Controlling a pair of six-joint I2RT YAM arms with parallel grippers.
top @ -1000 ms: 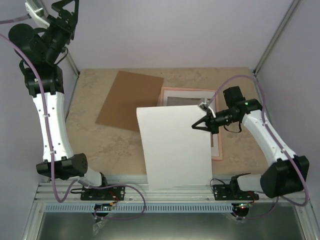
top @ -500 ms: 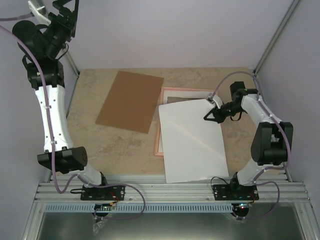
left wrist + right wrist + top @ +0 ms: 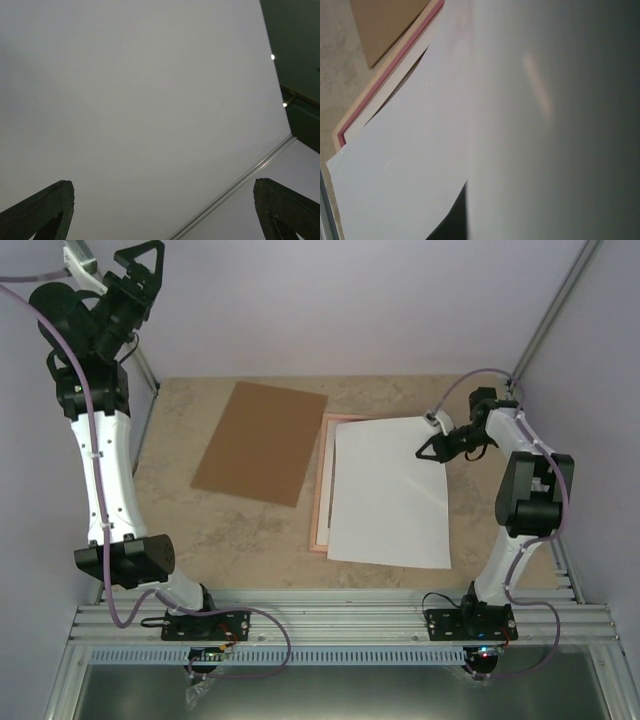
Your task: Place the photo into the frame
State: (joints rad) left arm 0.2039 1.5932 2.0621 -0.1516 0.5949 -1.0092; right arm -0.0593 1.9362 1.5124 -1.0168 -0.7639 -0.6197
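My right gripper (image 3: 428, 444) is shut on the far right edge of a large white sheet (image 3: 390, 495). Only a blank white face of the sheet shows, so the photo's print is out of view. The sheet lies over the pink frame (image 3: 320, 502), whose left rail and far left corner still show. In the right wrist view the sheet (image 3: 420, 165) fills most of the picture, with the frame's pink rail (image 3: 395, 60) at upper left and one dark finger (image 3: 454, 220) low down. My left gripper (image 3: 140, 262) is raised high at the far left, open and empty (image 3: 161, 182).
The brown backing board (image 3: 262, 440) lies flat on the table left of the frame, and also shows in the right wrist view (image 3: 385, 25). The enclosure's walls and metal posts (image 3: 545, 330) stand close on the right and behind. A metal rail (image 3: 340, 615) runs along the near edge.
My right gripper has carried the white sheet right and towards the back and lowered it from a raised tilt onto the frame. The left arm has barely moved.
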